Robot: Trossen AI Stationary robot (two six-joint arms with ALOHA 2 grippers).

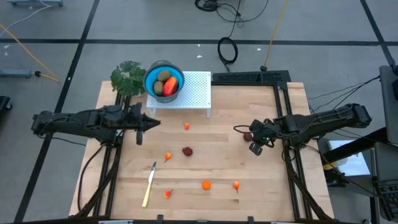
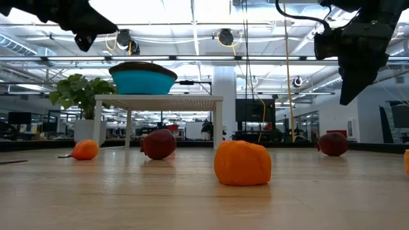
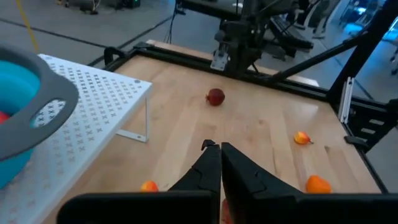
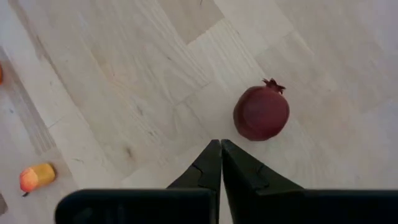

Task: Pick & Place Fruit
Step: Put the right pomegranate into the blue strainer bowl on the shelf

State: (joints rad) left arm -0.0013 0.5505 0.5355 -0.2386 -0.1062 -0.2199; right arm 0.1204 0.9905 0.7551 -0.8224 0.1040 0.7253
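Right wrist view shows the right claw (image 4: 221, 144) closed and empty just above a dark red fruit (image 4: 261, 112) on the tabletop (image 4: 124, 74); likely light, hard, rollable, best pinched across its middle.

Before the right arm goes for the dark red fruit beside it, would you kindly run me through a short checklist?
1. Right end effector open for a grasp: not ok, shut.
2. Dark red fruit in sight, nothing on it: ok.
3. Right end effector centred over that fruit: not ok, it is off to one side.
4. Bowl on the white stand has room: cannot tell.
5. Left end effector away from the fruit: ok, shut near the stand.
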